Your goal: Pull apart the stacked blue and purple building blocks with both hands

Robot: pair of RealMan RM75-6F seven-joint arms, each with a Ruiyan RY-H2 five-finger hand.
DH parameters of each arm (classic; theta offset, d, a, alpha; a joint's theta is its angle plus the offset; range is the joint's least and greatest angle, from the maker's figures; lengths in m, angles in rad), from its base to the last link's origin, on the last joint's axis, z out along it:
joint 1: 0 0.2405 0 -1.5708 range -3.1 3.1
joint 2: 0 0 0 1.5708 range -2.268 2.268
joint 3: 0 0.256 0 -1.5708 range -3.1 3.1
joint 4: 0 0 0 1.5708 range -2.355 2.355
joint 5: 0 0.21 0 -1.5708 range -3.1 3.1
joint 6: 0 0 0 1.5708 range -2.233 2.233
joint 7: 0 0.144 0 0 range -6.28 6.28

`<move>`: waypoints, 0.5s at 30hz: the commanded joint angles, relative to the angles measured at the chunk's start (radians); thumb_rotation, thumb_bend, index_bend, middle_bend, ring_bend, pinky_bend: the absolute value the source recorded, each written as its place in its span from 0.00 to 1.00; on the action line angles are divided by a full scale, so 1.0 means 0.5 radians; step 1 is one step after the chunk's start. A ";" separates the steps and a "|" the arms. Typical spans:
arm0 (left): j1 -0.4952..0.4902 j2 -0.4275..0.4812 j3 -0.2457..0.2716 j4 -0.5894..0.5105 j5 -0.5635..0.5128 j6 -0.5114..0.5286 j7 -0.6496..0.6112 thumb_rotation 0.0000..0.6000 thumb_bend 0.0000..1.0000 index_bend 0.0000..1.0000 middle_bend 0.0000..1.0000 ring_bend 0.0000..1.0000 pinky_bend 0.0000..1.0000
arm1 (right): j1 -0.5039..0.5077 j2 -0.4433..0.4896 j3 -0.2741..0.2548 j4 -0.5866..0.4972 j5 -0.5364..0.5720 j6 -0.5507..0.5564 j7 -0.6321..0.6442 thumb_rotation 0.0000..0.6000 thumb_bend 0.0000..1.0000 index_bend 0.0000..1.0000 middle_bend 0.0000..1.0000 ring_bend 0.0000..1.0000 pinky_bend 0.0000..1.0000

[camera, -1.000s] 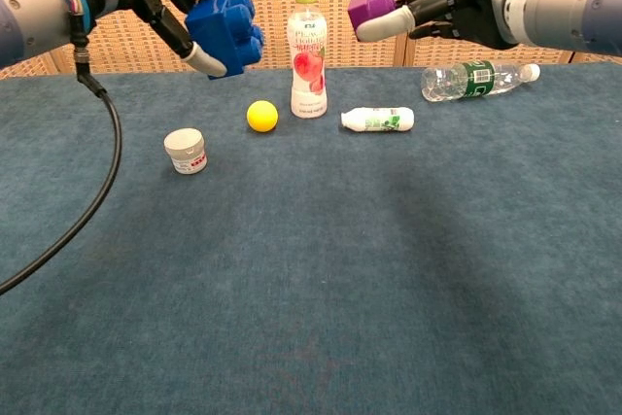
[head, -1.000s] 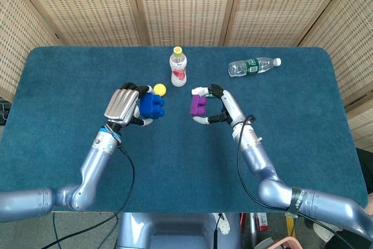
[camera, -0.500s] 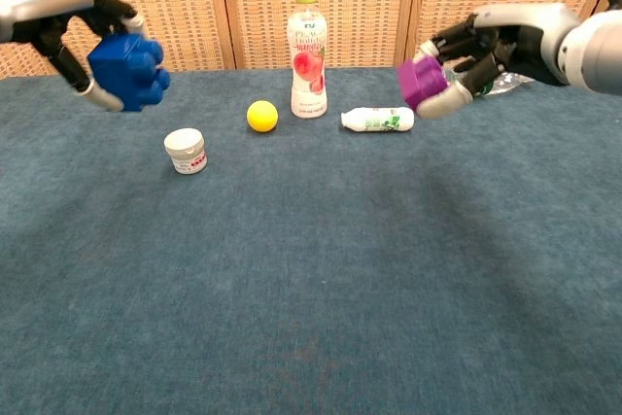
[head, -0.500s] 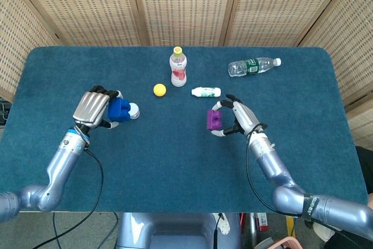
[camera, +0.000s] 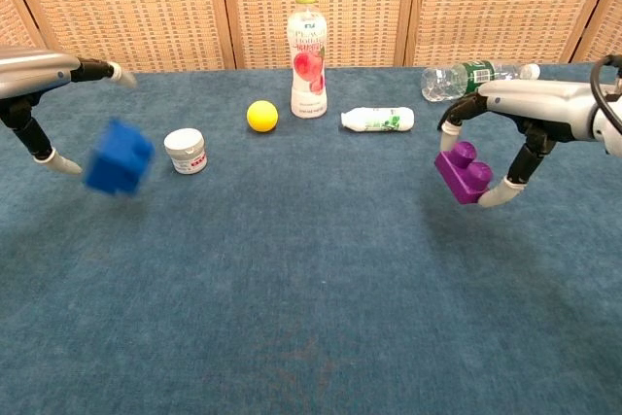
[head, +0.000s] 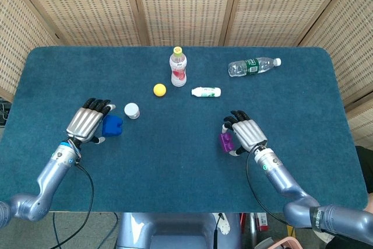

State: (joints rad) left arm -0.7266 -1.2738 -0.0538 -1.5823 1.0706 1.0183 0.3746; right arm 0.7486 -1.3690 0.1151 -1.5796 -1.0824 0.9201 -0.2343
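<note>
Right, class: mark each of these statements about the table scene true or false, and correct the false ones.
1. The blue block and purple block are stacked together. False: they are apart, at opposite sides of the table.
2. The pink-labelled bottle stands upright. True.
3. The yellow ball lies beside the right hand. False: it lies near the upright bottle.
4. The clear water bottle lies on its side. True.
5. The left hand has its fingers spread, clear of the blue block. True in the chest view.
</note>
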 commanded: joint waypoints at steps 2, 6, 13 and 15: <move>0.049 0.156 -0.043 -0.163 0.029 0.026 -0.128 1.00 0.00 0.00 0.00 0.00 0.00 | -0.040 0.084 0.022 -0.130 -0.026 0.095 -0.019 1.00 0.00 0.07 0.01 0.00 0.00; 0.117 0.282 -0.071 -0.271 0.081 0.108 -0.237 1.00 0.00 0.00 0.00 0.00 0.00 | -0.097 0.188 0.031 -0.259 -0.095 0.181 0.020 1.00 0.00 0.07 0.01 0.00 0.00; 0.549 0.505 -0.031 -0.387 0.327 0.664 -0.635 1.00 0.00 0.00 0.00 0.00 0.00 | -0.452 0.404 -0.119 -0.214 -0.623 0.710 0.308 1.00 0.00 0.07 0.01 0.00 0.00; 0.669 0.520 -0.004 -0.377 0.348 0.792 -0.696 1.00 0.00 0.00 0.00 0.00 0.00 | -0.548 0.416 -0.152 -0.110 -0.734 0.864 0.399 1.00 0.00 0.07 0.01 0.00 0.00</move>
State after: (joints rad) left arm -0.4843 -1.0507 -0.0744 -1.7574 1.2003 1.3177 0.0970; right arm 0.5560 -1.1959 0.0766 -1.6923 -1.3585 1.2460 -0.1127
